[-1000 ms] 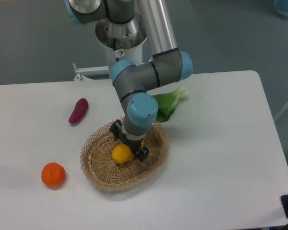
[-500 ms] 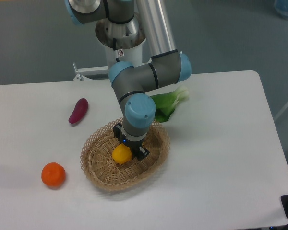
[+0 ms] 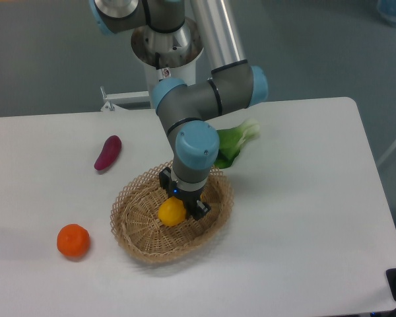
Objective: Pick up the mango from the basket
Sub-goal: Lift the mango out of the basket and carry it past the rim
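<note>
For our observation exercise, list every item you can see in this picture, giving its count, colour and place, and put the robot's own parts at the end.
mango: one, yellow-orange, inside the basket, between the gripper's fingers
basket: one, tan wicker, near the middle of the table
round fruit: one, deep orange, on the table left of the basket
purple vegetable: one, dark purple, on the table up and left of the basket
leafy green vegetable: one, green and white, behind the basket, partly hidden by the arm
table: one, white
arm: one, grey with blue joints, reaching down into the basket
gripper: one, black, down at the mango
</note>
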